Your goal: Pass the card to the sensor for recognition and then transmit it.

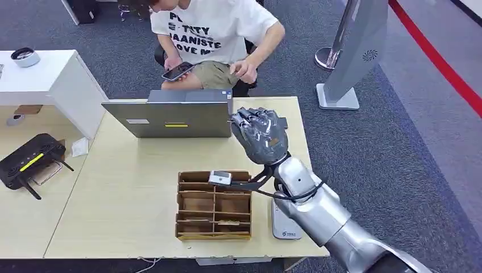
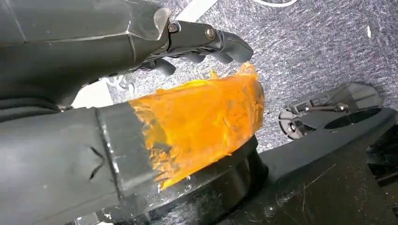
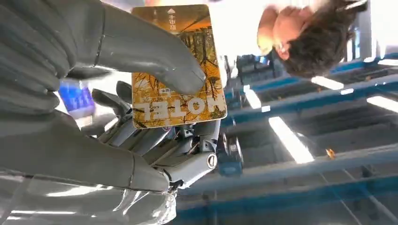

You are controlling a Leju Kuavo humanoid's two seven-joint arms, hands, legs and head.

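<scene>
Orange-and-brown plastic hotel card (image 3: 176, 70) pinched by right hand (image 3: 117, 117): thumb across its face, curled fingers (image 3: 155, 140) behind it.

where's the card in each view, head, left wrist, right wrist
Head view: the card is not visible; the right hand is raised above the table's far right part, back toward the camera.
Left wrist view: not in it.
Right wrist view: card at upper middle, pinched under the thumb against the fingers.
Shared landmark: the right hand, and the person beyond it.
</scene>
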